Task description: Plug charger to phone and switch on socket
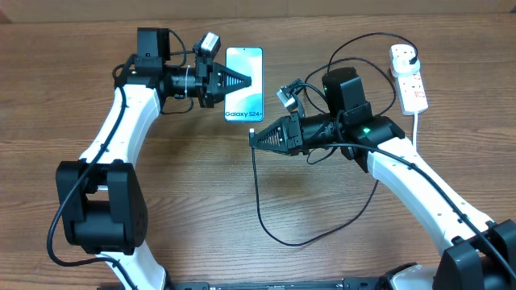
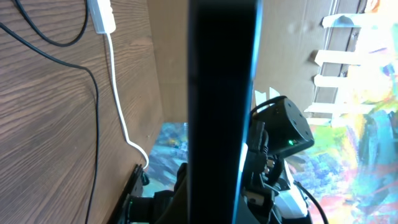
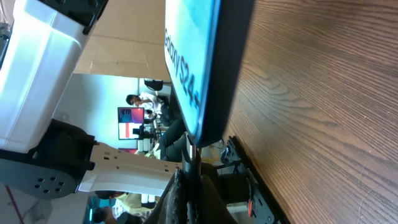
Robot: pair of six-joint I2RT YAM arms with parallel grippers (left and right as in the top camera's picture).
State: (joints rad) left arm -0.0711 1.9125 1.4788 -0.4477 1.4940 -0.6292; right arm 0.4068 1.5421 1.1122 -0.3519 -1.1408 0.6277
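The phone (image 1: 243, 105), its blue-teal screen reading "Galaxy S24+", is lifted at the table's upper middle. My left gripper (image 1: 251, 80) is shut across it from the left. In the left wrist view the phone (image 2: 221, 93) shows edge-on as a dark vertical bar. My right gripper (image 1: 252, 137) is shut on the charger's small connector (image 3: 189, 148). The connector's metal tip is just below the phone's bottom edge (image 3: 198, 134). The charger's thin black cable (image 1: 260, 201) loops over the table to a white plug (image 1: 407, 55) in the white socket (image 1: 413, 87) at the far right.
The socket's thick white cord (image 1: 416, 129) runs down toward the right arm. The black cable's loop (image 1: 322, 234) lies on the wooden table in front of the right arm. A cardboard wall stands behind the table.
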